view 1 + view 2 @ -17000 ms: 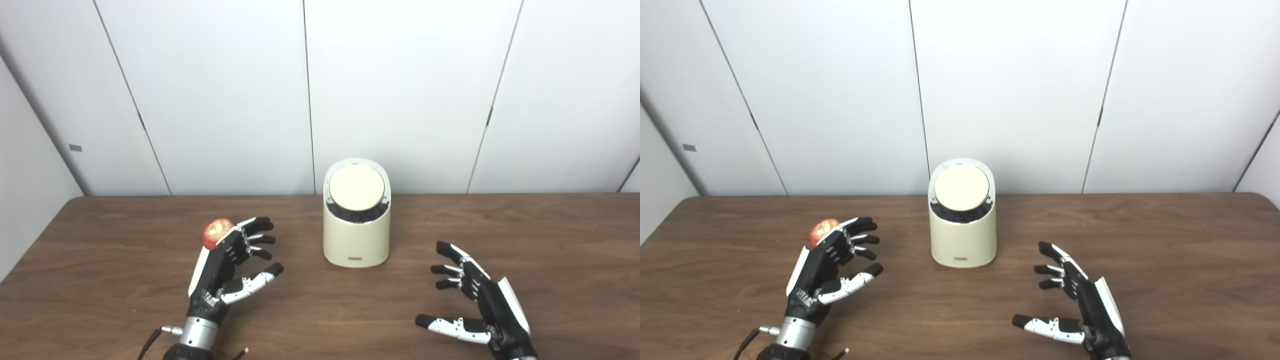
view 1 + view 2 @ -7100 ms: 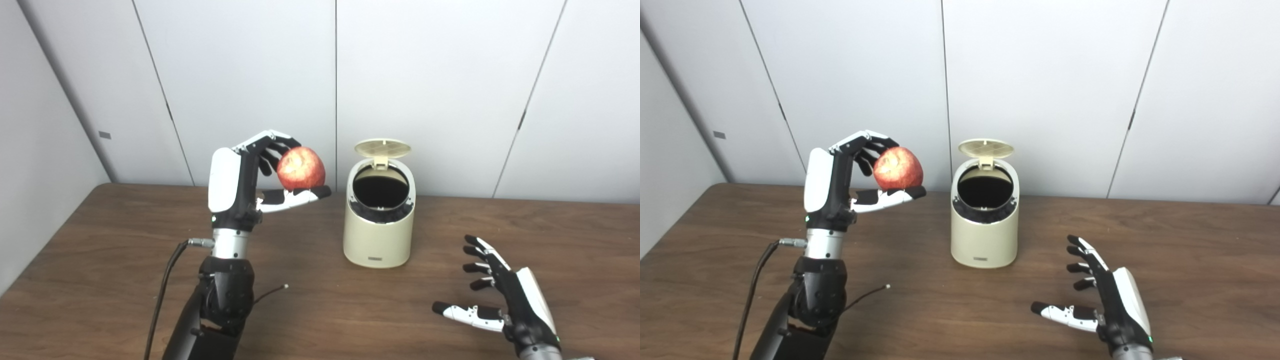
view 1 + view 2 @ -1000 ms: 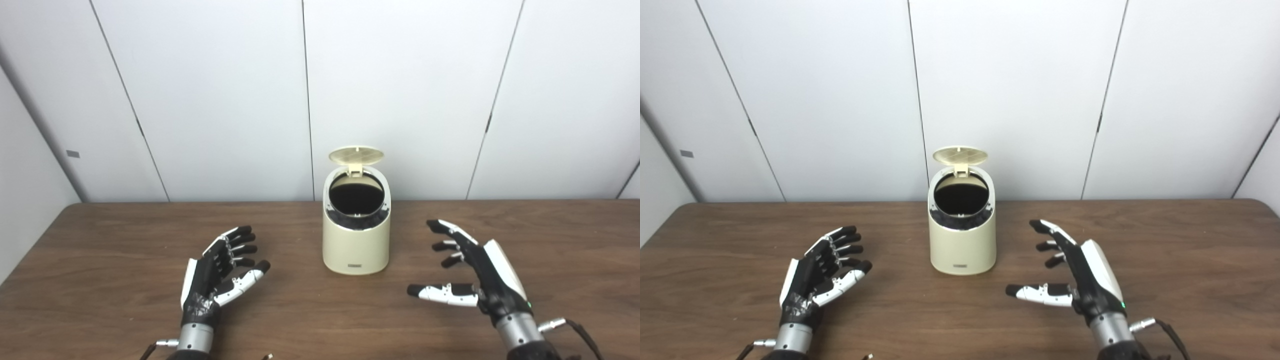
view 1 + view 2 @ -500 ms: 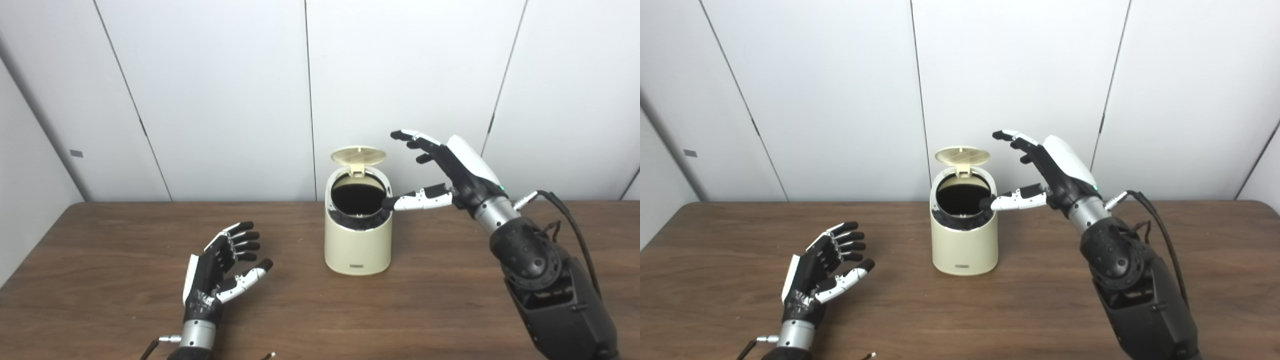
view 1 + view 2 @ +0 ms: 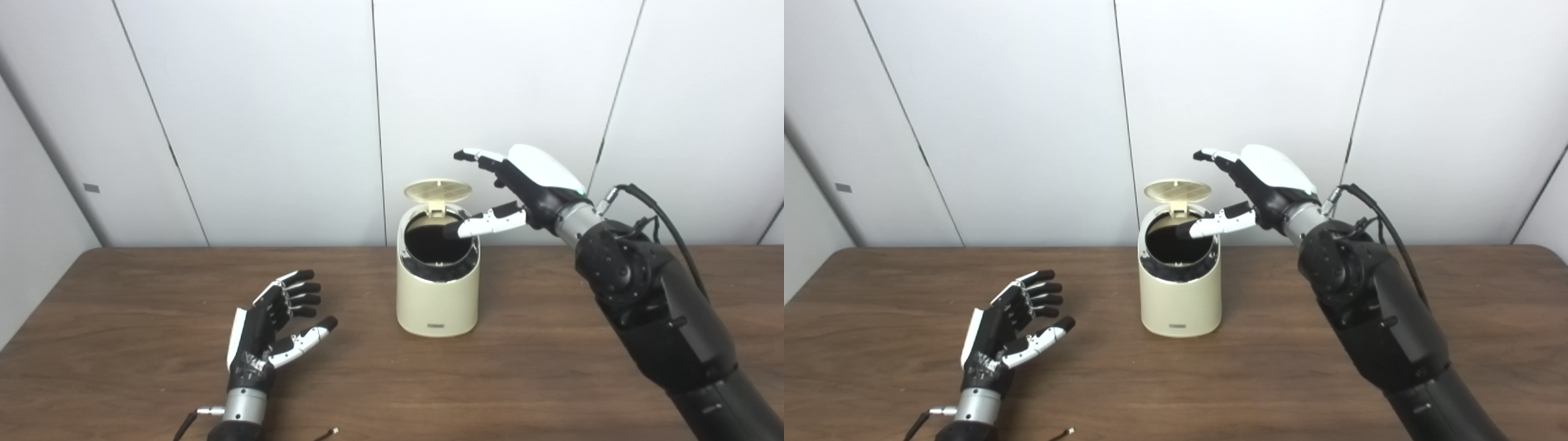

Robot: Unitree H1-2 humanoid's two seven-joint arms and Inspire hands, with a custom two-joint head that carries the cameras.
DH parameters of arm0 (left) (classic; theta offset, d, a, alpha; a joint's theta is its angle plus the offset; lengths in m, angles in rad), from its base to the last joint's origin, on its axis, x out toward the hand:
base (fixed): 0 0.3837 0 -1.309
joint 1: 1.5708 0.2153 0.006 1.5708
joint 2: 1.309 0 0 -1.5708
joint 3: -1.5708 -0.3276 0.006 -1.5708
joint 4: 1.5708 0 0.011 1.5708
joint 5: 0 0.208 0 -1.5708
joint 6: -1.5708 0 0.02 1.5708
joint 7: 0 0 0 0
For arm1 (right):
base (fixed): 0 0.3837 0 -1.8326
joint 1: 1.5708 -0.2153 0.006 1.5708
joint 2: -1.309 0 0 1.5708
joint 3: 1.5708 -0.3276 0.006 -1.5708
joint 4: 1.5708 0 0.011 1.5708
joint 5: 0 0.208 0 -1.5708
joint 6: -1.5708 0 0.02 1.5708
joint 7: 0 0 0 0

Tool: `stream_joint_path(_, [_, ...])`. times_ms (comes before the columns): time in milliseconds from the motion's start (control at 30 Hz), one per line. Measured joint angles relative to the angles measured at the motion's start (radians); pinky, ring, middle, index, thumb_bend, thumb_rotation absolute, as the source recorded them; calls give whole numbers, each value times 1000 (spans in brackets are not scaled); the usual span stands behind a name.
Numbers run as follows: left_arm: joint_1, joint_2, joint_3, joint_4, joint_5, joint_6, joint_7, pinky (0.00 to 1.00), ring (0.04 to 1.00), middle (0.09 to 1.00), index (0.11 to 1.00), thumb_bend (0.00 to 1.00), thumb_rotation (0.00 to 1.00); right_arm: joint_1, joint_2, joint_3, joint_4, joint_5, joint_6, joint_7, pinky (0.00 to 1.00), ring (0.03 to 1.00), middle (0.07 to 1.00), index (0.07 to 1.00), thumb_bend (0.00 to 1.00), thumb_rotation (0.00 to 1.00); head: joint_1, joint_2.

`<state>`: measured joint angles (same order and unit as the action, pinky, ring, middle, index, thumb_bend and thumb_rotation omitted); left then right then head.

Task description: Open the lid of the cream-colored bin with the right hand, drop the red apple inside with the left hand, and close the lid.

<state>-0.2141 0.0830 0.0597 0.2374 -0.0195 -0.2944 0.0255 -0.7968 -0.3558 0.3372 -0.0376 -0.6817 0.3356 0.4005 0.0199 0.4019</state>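
Bin [image 5: 437, 294] lid [image 5: 438, 189] up, apple not visible. Closing step: right hand [image 5: 527, 184] empty, fingers spread beside lid; next push it down. Left hand [image 5: 269, 331] empty, fingers apart, low over tabletop [image 5: 551, 380].

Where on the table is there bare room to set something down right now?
The table shows bare wood right of the bin, though the right arm hangs above part of it, and in the far left corner behind the left robot hand. The strip between that hand and the bin is narrower. It is crowded over the bin's mouth, where the right robot hand hovers by the raised lid.
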Motion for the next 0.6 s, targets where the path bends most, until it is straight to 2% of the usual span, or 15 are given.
stream_joint_path(200, [0,0,1,0,-1,0,-2,598,654,690,751,662,0,-2,-15,10,11,-4,-97,2,848,926,828,824,815,616,2,6])
stream_joint_path(433, [0,0,0,0,1,1,-2,573,642,687,750,670,0,8,-27,10,-5,-16,-193,-5,832,927,795,778,806,592,3,9])
stream_joint_path(600, [1,0,0,0,4,2,-1,583,642,685,751,667,0,24,-41,-4,-37,-12,-229,-6,876,931,784,768,807,580,5,15])
